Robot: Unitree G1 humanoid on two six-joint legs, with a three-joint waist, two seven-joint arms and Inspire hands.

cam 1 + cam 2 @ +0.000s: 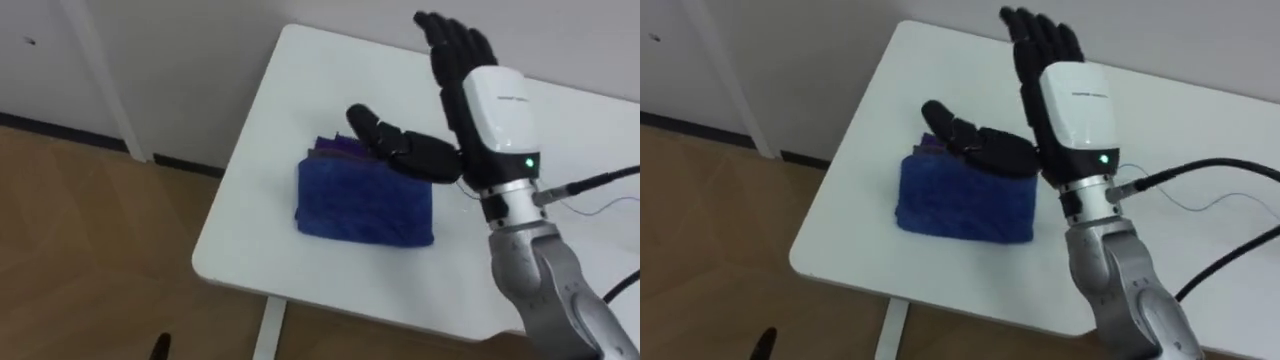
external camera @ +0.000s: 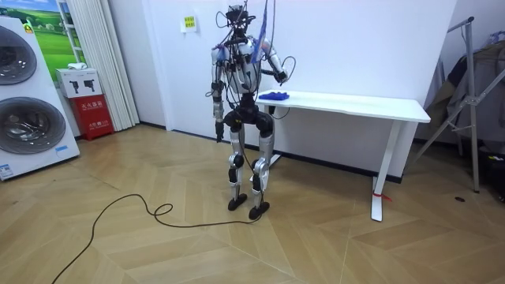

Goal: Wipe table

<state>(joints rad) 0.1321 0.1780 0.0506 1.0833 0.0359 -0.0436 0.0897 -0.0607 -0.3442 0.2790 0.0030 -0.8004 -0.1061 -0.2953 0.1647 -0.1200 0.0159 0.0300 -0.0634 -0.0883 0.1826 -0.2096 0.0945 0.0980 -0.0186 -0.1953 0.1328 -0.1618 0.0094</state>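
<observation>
Bench leg: a white, smooth post (image 1: 268, 335) under the near edge, over a wood-plank floor (image 1: 90, 250).
Bench: a white, smooth, flat top (image 1: 300, 90) with rounded corners.
Robot's stand: upright on both legs at the end of the bench on the room view's left.
Cloth: a blue, fuzzy, towel-like cloth (image 1: 365, 205) folded into a thick rectangular pad. It lies flat on the bench near the left edge, somewhat closer to the near edge than to the far one.
Purple layer: a thin purple strip (image 1: 335, 147) shows at the cloth's far left corner.
Right robot hand: a black hand (image 1: 480, 110) with a white, glossy back plate, held above the bench just right of the cloth. It is spread wide, with its fingers straight and pointing toward the far edge, and it grips nothing.
Thumb: this (image 1: 400, 145) sticks out to the left over the cloth's far edge. Whether it touches the cloth cannot be told.
Left robot hand: it (image 2: 218, 132) hangs low beside the body in the room view, too small to tell how its fingers are set.
</observation>
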